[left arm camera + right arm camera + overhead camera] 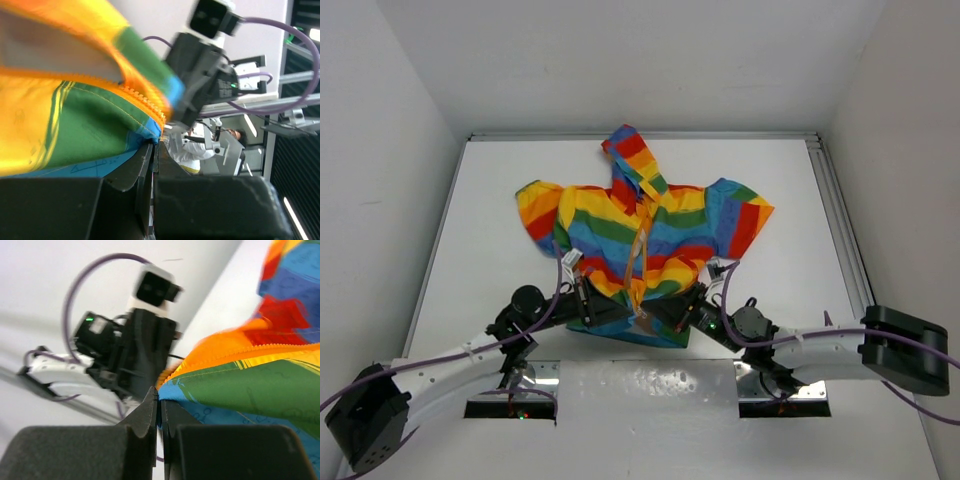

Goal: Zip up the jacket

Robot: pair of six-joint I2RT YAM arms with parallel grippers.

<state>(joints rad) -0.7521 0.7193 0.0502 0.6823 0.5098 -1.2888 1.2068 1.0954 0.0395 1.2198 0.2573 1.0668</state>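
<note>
- jacket (650,225), rainbow-striped, lies spread on the white table (500,170), front up, hood toward the far wall.
- left gripper (588,300): jaws pinched shut on the jacket's bottom hem, left of the front opening.
- right gripper (680,312): jaws clamped on the blue hem corner, right of the opening.
- orange zipper teeth (142,102) run along the pinched edge.

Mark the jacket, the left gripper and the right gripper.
jacket (634,160): top external view, on its hood.
left gripper (154,148): left wrist view, between its shut fingertips.
right gripper (160,399): right wrist view, between its shut fingertips.
</note>
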